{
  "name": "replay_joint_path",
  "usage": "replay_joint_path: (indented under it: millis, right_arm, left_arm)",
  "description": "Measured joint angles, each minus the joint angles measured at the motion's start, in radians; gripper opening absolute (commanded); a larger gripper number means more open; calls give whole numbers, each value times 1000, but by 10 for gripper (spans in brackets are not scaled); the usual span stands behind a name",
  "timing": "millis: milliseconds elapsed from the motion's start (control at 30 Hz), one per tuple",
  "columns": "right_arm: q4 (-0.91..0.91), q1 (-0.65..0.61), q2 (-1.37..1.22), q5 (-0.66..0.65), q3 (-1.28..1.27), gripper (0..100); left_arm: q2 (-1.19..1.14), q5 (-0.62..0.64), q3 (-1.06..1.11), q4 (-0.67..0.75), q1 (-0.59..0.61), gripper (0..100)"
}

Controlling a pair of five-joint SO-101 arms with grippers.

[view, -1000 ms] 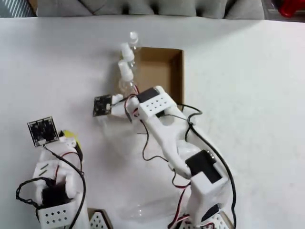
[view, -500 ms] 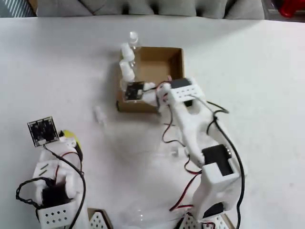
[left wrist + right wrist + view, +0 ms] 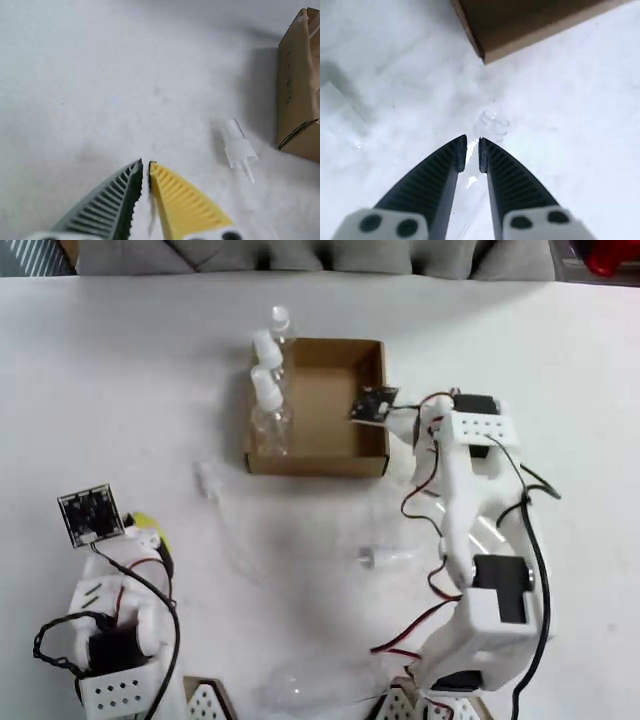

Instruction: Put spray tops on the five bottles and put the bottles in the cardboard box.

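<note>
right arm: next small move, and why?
Probably open the right gripper and ease it forward around what looks like a clear bottle just past its tips. The jaws stand almost closed with nothing between them. The bottle lies on the table, outside the cardboard box and near its corner, so it still has to be picked up.

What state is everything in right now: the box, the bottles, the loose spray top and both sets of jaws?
cardboard box: open on top, upright on the table.
bottles: three upright, spray tops on, lined along one wall of the box; the others lying on the table, without spray tops.
loose spray top: lying on its side on the table, on no bottle.
left gripper: jaws shut, empty.
right gripper: jaws all but shut, empty.
</note>
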State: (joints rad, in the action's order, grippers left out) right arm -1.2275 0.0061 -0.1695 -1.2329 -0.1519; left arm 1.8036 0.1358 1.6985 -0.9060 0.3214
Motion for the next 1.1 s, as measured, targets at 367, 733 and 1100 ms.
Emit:
replay_joint_path:
  millis: [367, 733, 1100]
  right_arm:
    - [-155, 12, 190, 0, 0, 230]
    - [-212, 18, 230, 0, -130, 318]
    - [-17, 18, 232, 0, -281, 355]
  left_arm:
    - [0, 0, 0, 0, 0, 22]
    - [0, 0, 0, 0, 0, 22]
    - [0, 0, 0, 0, 0, 22]
